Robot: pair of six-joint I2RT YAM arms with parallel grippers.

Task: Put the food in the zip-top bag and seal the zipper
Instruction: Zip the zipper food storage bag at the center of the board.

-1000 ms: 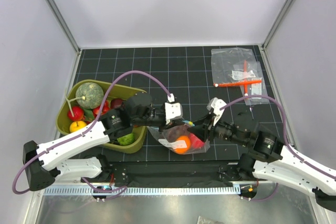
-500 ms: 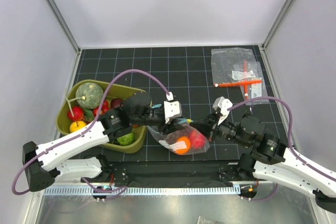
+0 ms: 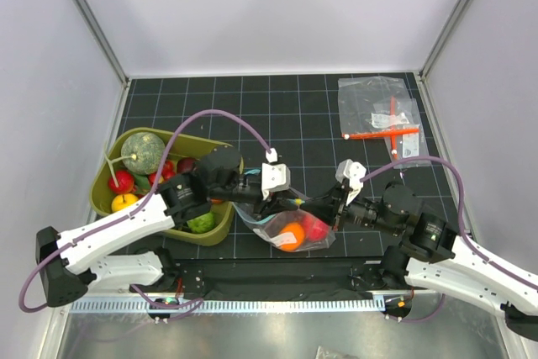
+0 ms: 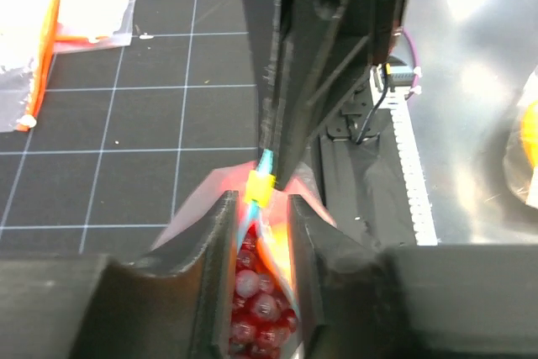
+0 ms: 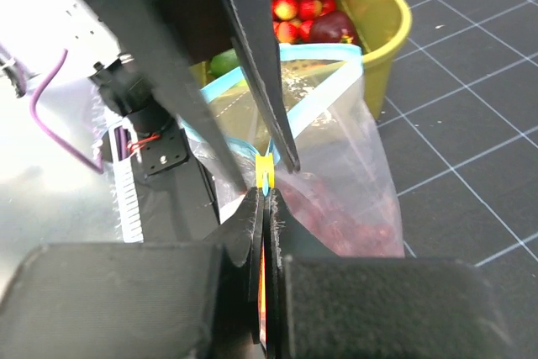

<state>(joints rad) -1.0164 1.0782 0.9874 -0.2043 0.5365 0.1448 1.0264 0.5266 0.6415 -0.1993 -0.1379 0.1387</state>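
The zip-top bag [image 3: 282, 223] hangs between my two grippers near the front edge. It holds an orange fruit [image 3: 292, 237], a red one [image 3: 315, 224] and grapes [image 4: 261, 308]. My right gripper [image 5: 266, 195] is shut on the teal zipper [image 5: 324, 90] just behind a yellow slider [image 5: 266, 166]. It shows from above in the top view [image 3: 309, 205]. My left gripper [image 4: 259, 203] has its jaws a little apart, straddling the bag's mouth by the slider [image 4: 261, 185]. It shows from above in the top view [image 3: 290, 199]. The mouth still gapes in the right wrist view.
An olive basket [image 3: 223, 229] at the left holds the grey-green melon [image 3: 143, 150], a green ball and more small fruits. Clear packets with an orange-red tool [image 3: 382, 115] lie at the back right. The table's front rail is just below the bag.
My right gripper has stayed beside the left gripper, and the two still meet at the slider. The bag has hardly shifted.
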